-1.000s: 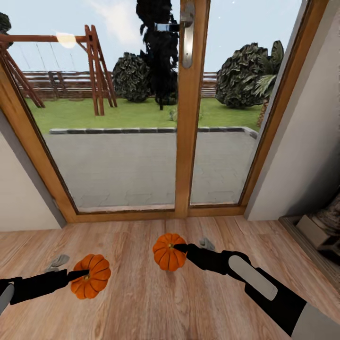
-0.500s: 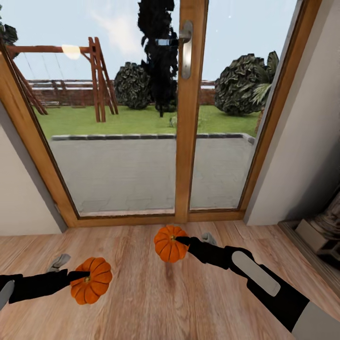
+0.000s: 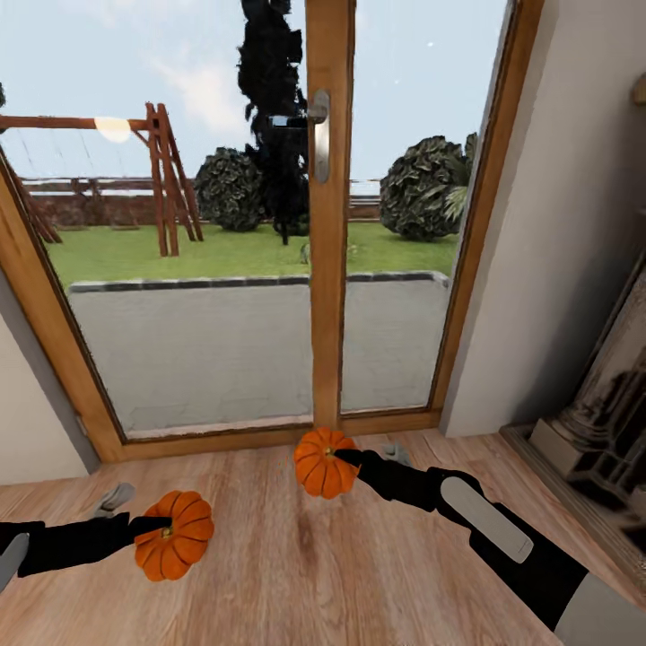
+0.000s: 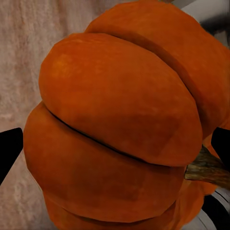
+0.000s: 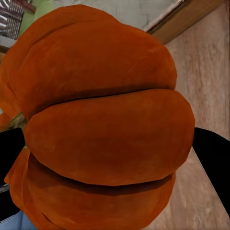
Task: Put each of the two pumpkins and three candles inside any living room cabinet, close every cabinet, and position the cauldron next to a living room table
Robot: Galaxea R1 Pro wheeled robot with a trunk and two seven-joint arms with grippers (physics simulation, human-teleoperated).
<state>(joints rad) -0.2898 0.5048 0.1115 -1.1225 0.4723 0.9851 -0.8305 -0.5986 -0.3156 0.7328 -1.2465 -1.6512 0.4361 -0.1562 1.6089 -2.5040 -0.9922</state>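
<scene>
The left gripper (image 3: 154, 528) is clamped on one pumpkin (image 3: 175, 535), held above the wooden floor (image 3: 296, 574) at the lower left; the wrist view has that pumpkin (image 4: 120, 124) wedged between dark fingertips. The right gripper (image 3: 345, 459) grips the second pumpkin (image 3: 323, 463), held before the glazed patio door (image 3: 329, 233) and close to its sill. Both pumpkins seem secured for carrying; the next move likely calls for turning away from the door to find the cabinet.

Pumpkins (image 3: 173, 536) (image 3: 320, 464): matt ribbed orange skin. Floor (image 3: 296, 574): pale wood planks. Door frame (image 3: 328, 224): smooth wood, metal handle (image 3: 319, 135).
</scene>
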